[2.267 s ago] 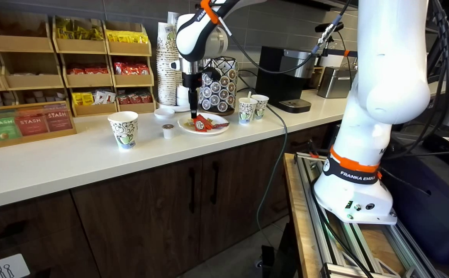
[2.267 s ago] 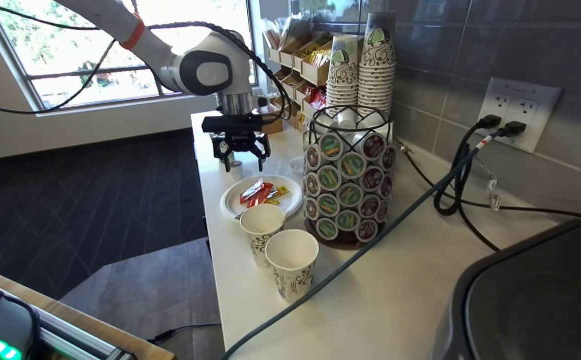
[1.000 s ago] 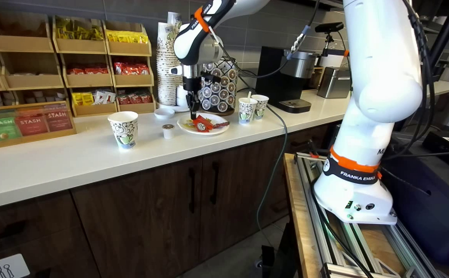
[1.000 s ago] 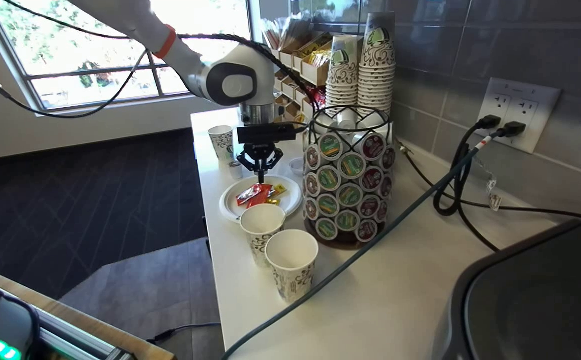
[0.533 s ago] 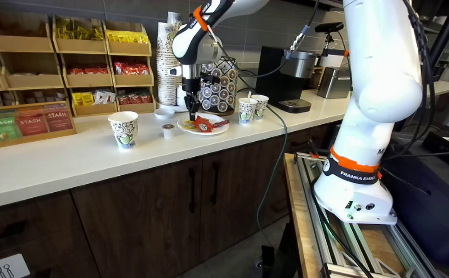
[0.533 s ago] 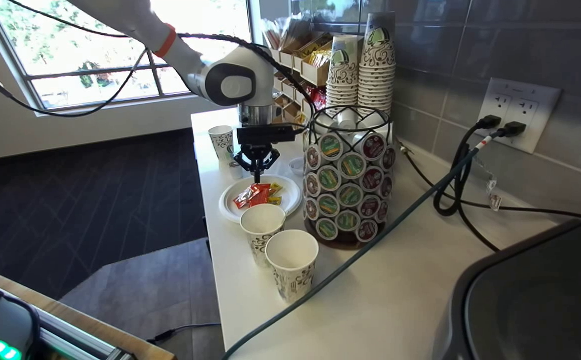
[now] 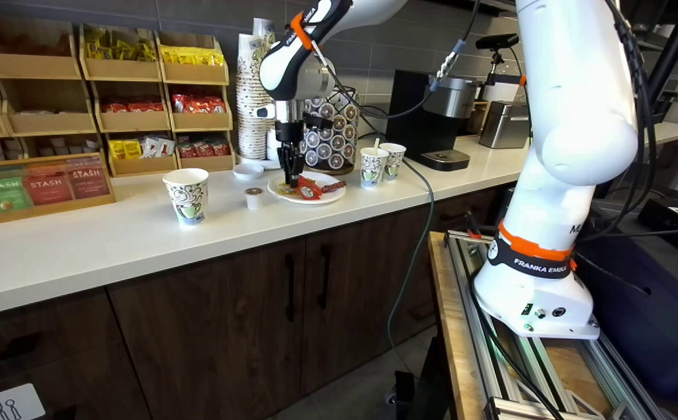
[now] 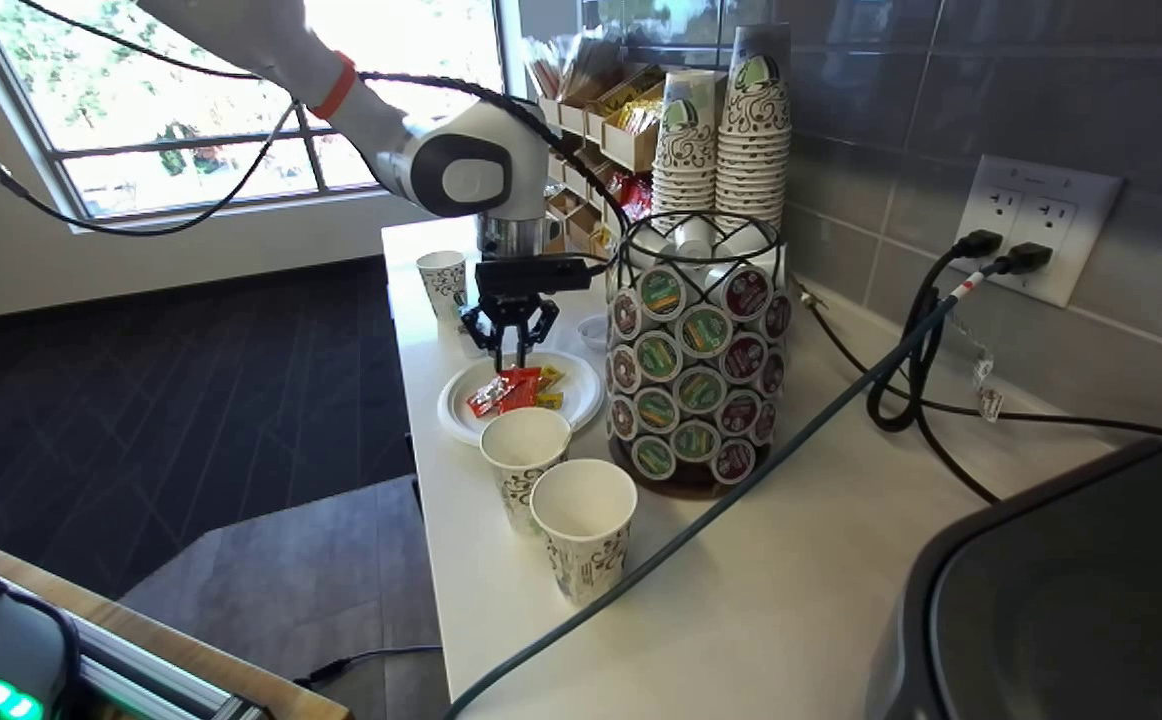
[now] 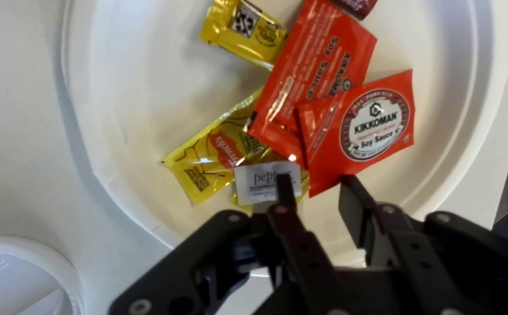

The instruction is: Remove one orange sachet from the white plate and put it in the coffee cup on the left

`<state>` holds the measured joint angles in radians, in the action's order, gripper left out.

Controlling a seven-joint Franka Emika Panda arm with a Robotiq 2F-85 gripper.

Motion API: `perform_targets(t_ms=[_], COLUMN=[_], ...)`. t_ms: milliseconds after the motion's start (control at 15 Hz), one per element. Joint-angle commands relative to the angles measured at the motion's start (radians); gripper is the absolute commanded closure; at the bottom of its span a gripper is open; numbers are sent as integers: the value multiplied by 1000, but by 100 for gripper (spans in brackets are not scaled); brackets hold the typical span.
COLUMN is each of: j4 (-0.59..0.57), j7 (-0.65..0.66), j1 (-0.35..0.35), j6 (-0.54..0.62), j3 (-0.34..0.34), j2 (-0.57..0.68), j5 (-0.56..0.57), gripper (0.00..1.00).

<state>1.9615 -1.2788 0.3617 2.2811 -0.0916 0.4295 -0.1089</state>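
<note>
In the wrist view the tool [image 9: 317, 186] is seen entering from the lower edge of the frame, its fingers parted by a narrow gap through which the floor of the white plate [image 9: 149, 78] is visible. The orange sachet [image 9: 372, 127], marked with a round white label, is found on the plate, right of the frame's centre and higher in the frame than the fingertips. Its lower corner is seen in line with the gap; the remainder is spread upward and to the right. Whether it is touched by the fingertip at the right cannot be determined. A second orange sachet [image 9: 315, 70] is partly overlapped by it. A white pepper packet [image 9: 254, 183] is partly hidden by the fingertip at the left, and a yellow packet [image 9: 217, 153] is noted left of centre.

In both exterior views the tool is pointed downward, its tips low over the plate. The coffee cup [image 7: 186, 198] is seen upright on the bench [image 7: 228, 233] at the left of an exterior view, well apart from the tool. A capsule rack [image 8: 696, 370] is recorded right of the plate in an exterior view.
</note>
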Motion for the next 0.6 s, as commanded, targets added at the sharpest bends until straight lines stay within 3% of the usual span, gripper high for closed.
perform_targets(t_ms=[0,533], j4=[-8,36], j7=[-36,-34], j1=[16,32], j6=[-27,-73], j3=[9,7], j2=[9,-53], j5=[-22,-56], gripper=[100,100])
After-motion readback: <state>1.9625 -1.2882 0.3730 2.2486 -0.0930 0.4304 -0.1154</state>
